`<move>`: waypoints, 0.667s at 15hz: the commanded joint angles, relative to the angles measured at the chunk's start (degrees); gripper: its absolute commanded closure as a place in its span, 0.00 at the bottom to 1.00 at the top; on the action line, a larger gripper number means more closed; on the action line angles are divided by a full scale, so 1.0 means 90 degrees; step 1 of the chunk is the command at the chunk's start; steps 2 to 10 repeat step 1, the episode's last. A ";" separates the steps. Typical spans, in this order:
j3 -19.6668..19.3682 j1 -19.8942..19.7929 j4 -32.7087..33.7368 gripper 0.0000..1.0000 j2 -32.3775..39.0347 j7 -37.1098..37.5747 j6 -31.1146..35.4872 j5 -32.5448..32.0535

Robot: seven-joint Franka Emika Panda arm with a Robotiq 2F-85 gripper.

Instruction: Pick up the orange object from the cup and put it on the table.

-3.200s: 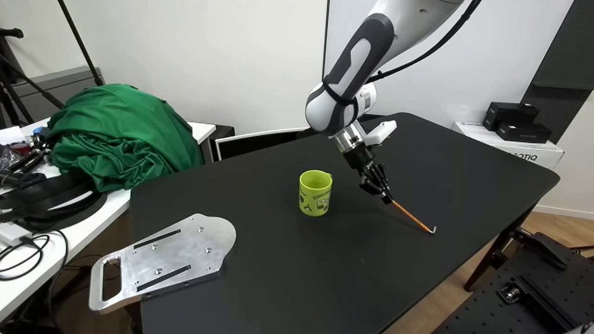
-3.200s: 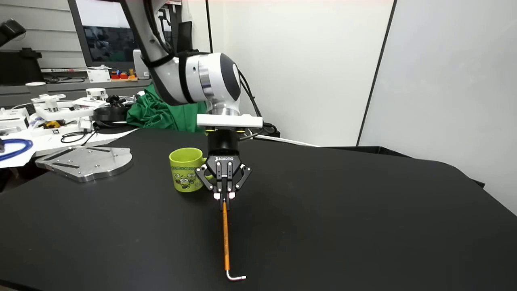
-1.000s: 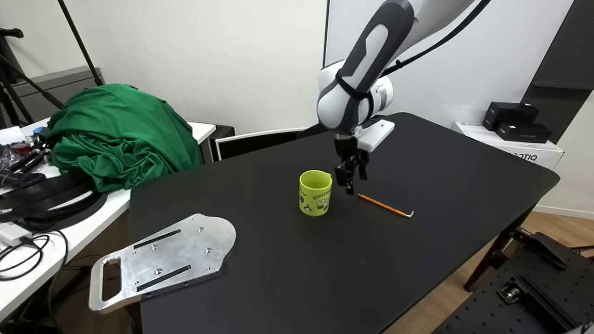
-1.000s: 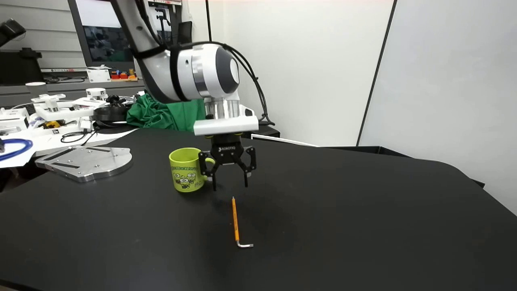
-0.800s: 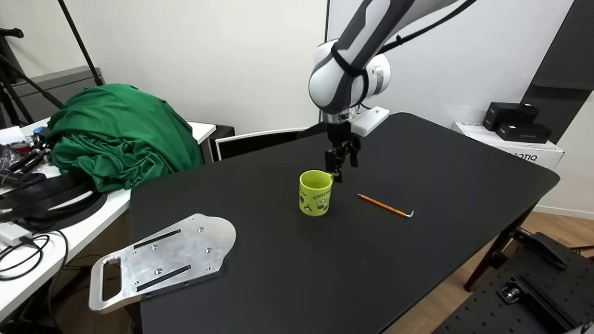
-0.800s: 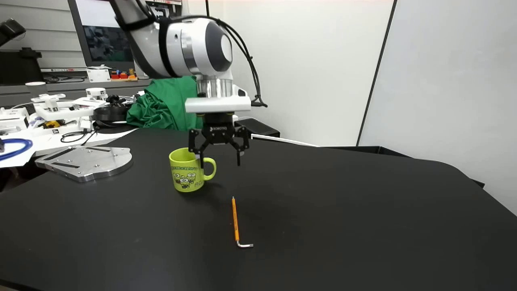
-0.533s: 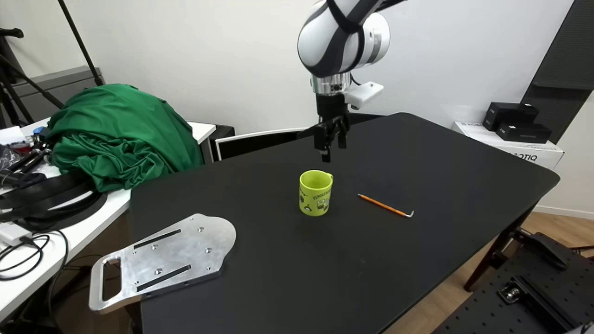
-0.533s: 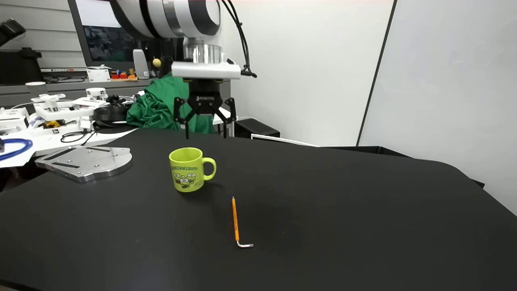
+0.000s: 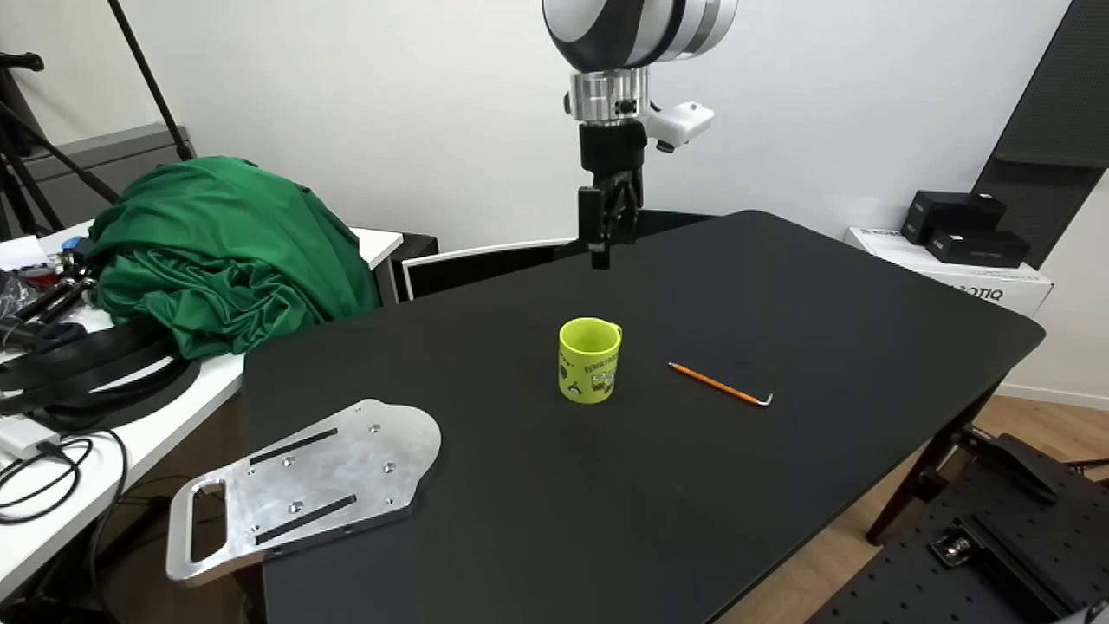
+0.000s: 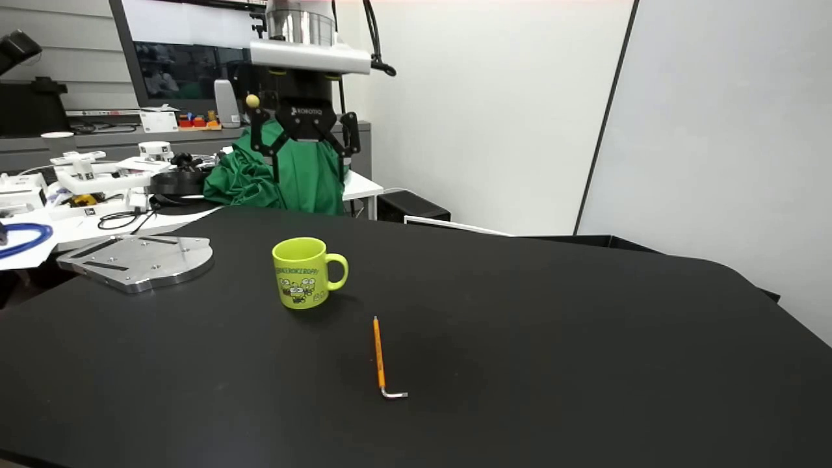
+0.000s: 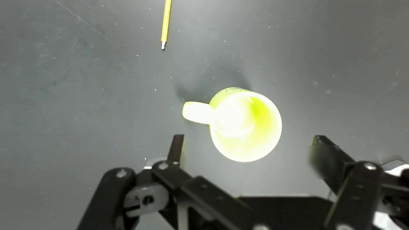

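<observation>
The orange object (image 10: 379, 354), a thin stick with a bent silver end, lies flat on the black table (image 10: 552, 338); an exterior view also shows the orange object (image 9: 717, 383) beside the cup (image 9: 589, 368). The lime cup (image 10: 300, 276) stands upright with its handle toward the stick's side, and its inside looks bare. High above the table my gripper (image 10: 309, 179) hangs pointing down, fingers spread, holding nothing. In the wrist view the cup (image 11: 246, 127) appears below, between the spread fingertips, and part of the orange object (image 11: 165, 24) shows at the top edge.
A flat silver metal plate (image 9: 338, 468) with a handle slot overhangs the table's edge. Beside the table a white desk (image 9: 204, 390) carries a heaped green cloth (image 9: 234, 251) and clutter. Black boxes sit on a white box (image 9: 962, 260) past the far end.
About three seconds ago the gripper was shut on the orange object; it has since opened and let it go onto the table. The arm has risen well above the cup, which has not moved.
</observation>
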 commanded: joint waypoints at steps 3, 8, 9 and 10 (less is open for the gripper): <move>-0.0074 0.0071 -0.0008 0.00 0.0002 -0.0021 -0.0009 0.0020; -0.0074 0.0071 -0.0008 0.00 0.0002 -0.0021 -0.0009 0.0020; -0.0074 0.0071 -0.0008 0.00 0.0002 -0.0021 -0.0009 0.0020; -0.0074 0.0071 -0.0008 0.00 0.0002 -0.0021 -0.0009 0.0020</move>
